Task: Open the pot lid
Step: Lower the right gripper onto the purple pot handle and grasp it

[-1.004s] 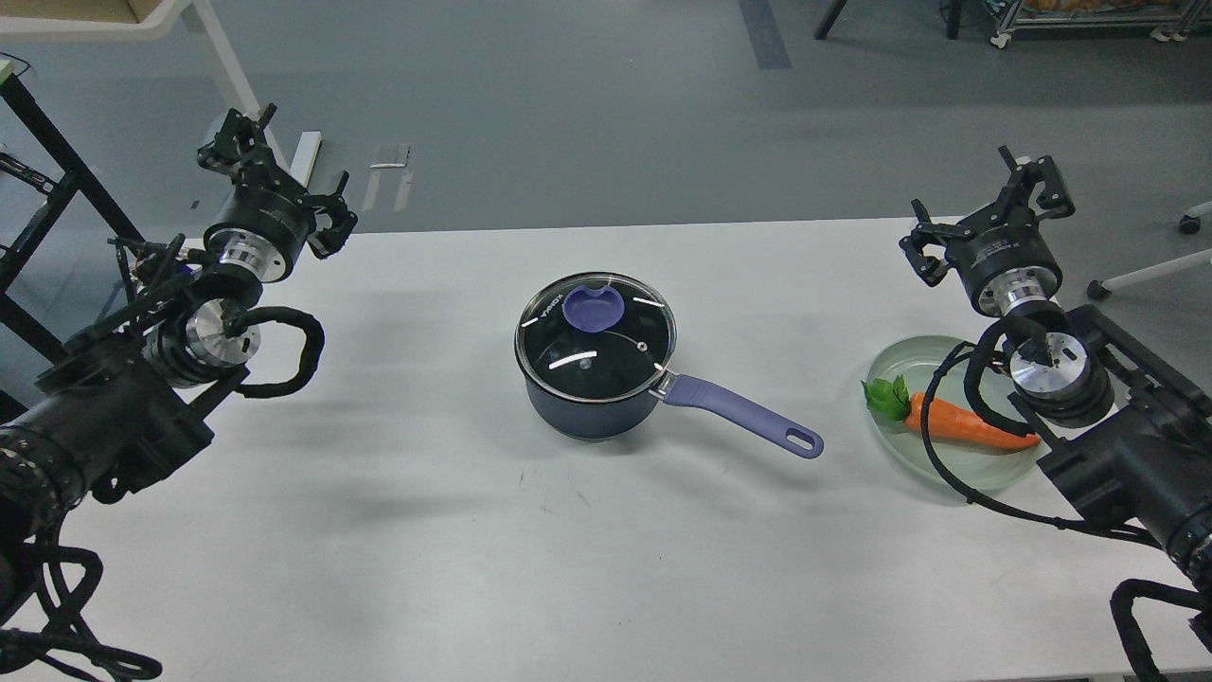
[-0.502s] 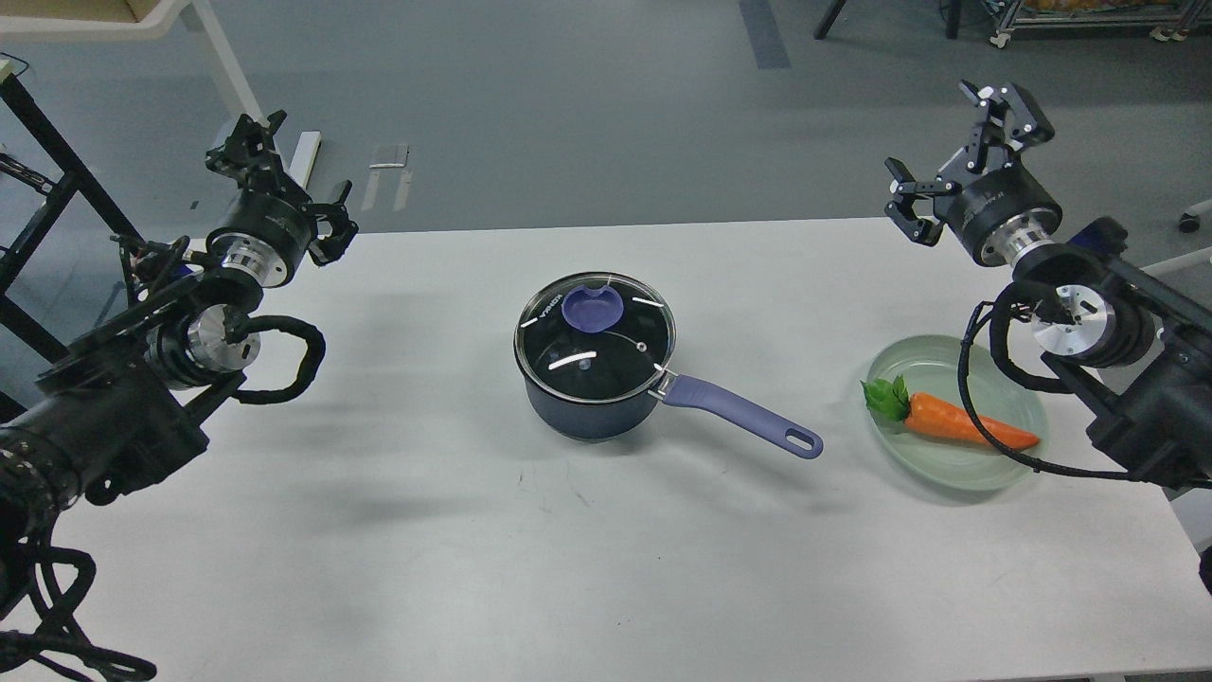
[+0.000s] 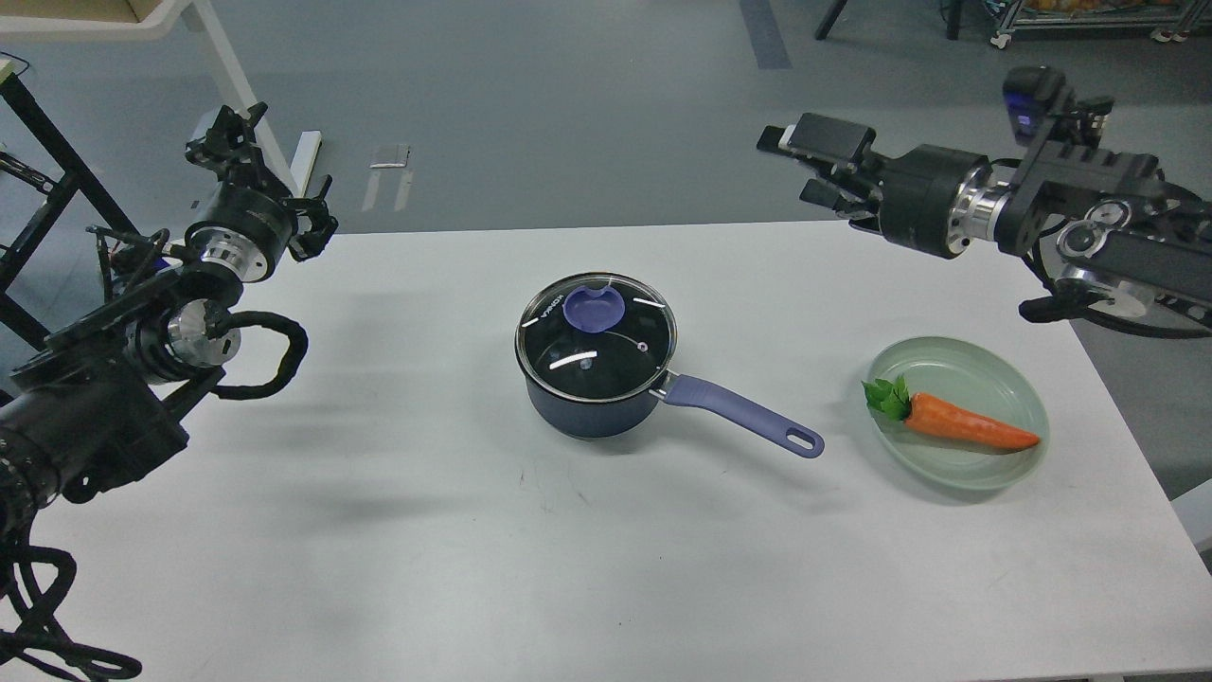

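A dark blue pot [image 3: 592, 403] sits near the middle of the white worktop [image 3: 379, 530], its glass lid [image 3: 597, 339] seated flat on the rim and topped by a purple knob [image 3: 594, 308] that lies toward the far-left side of the lid. The pot's purple handle [image 3: 743, 417] runs out toward the lower right, ending in a hanging hole, and rests just above the worktop. To the right of the handle, well apart from it, a pale green plate [image 3: 1027, 403] holds a toy carrot [image 3: 961, 426] with its green leaves pointing toward the pot. The right claw [image 3: 814, 166] hangs in the air over the far edge of the worktop, up and to the right of the lid, pointing leftward; its 2 fingers stand apart with nothing between them, 1 finger [image 3: 822, 137] higher and the other lower. It is clear of the lid — a wide stretch of bare worktop lies between them. The left claw [image 3: 260, 170] is raised at the far-left corner of the worktop, well apart from the pot, pointing away from the camera; its fingers are spread and hold nothing. Neither claw touches the lid, the knob or the handle.
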Robot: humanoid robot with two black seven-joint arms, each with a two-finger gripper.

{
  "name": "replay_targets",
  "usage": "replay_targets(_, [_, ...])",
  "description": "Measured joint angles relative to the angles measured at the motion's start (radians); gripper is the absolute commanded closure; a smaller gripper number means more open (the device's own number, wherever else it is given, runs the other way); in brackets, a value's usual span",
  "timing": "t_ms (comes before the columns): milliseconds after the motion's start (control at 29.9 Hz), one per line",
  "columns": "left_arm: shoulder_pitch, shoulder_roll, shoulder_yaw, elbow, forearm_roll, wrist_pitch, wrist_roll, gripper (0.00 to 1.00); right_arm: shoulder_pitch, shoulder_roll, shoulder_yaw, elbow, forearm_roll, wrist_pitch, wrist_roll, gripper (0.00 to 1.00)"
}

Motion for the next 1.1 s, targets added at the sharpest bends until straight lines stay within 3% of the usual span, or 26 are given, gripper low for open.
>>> replay_targets(167, [-0.002, 0.017, 0.000, -0.002, 0.002, -0.005, 0.001, 0.01, 0.105, 0.081, -0.209, 0.056, -0.261, -0.056, -0.001, 0.03])
replay_targets(401, [-0.007, 0.029, -0.001, -0.002, 0.002, -0.008, 0.002, 0.01, 0.134, 0.162, -0.311, 0.059, -0.456, -0.064, -0.001, 0.09])
replay_targets(669, [-0.022, 0.029, -0.001, -0.002, 0.012, -0.024, 0.003, 0.01, 0.121, 0.223, -0.403, 0.061, -0.485, -0.064, -0.004, 0.22])
replay_targets(836, [-0.028, 0.021, -0.001, -0.002, 0.038, -0.027, 0.003, 0.01, 0.121, 0.229, -0.409, 0.072, -0.474, -0.065, -0.004, 0.23])
replay_targets(1104, [-0.029, 0.019, -0.001, -0.002, 0.044, -0.027, 0.001, 0.01, 0.111, 0.242, -0.424, 0.075, -0.473, -0.063, -0.005, 0.33])
